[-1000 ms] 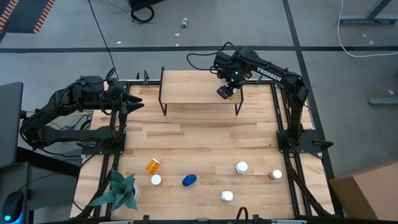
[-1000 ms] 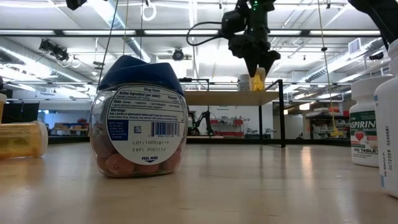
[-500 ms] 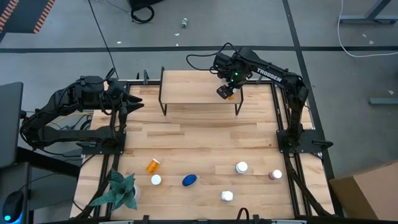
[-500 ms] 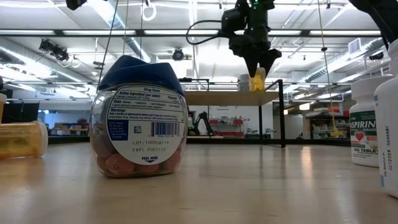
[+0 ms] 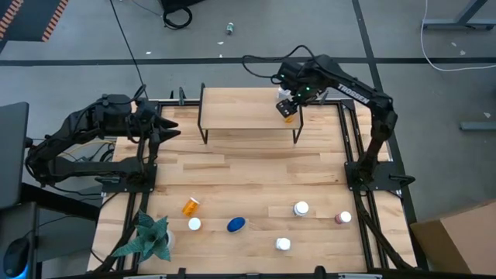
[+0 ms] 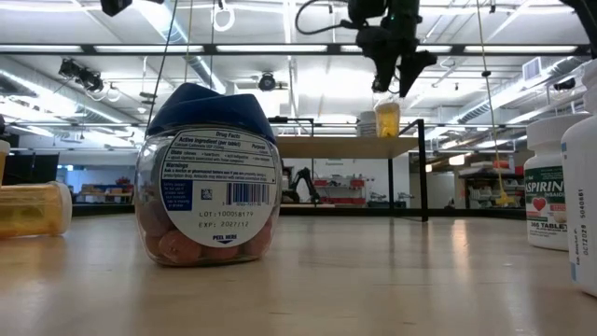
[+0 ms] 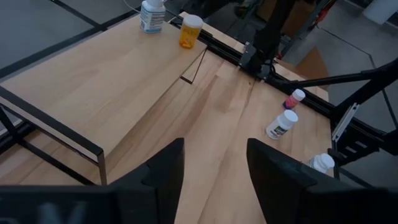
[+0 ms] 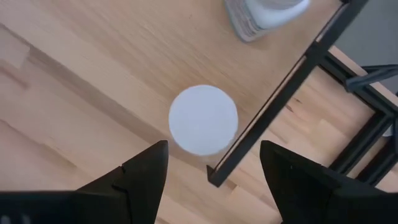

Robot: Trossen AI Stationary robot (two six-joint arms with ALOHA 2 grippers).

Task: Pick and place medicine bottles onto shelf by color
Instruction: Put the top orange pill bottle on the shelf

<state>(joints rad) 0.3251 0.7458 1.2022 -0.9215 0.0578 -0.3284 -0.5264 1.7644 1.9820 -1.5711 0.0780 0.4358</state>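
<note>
Right hand point(image 6: 396, 82) is seen spread, nothing held, poised directly above an orange bottle point(image 6: 387, 119) that stands upright on the shelf point(image 5: 246, 108) near its right end, close to the front edge. In the right wrist view the bottle's white cap point(image 8: 203, 119) is framed between the two parted fingers point(image 8: 138, 174), with a white bottle point(image 7: 152, 15) standing just beside it at the same end.

Left hand point(image 5: 163, 129) is parked at the left edge of the surface point(image 5: 248, 182), fingers apart, empty.

Remaining bottles point(image 5: 301, 208) are scattered along the near edge of the surface, incl. a blue-lidded one point(image 5: 236, 225) and an orange one lying on its side point(image 5: 190, 206).

Handling, as judged: bottles probably light, rigid plastic, smooth and a bit slippery, easily tipped. Best taken at cap or just below it, approx. centred; the lying one across its body.
</note>
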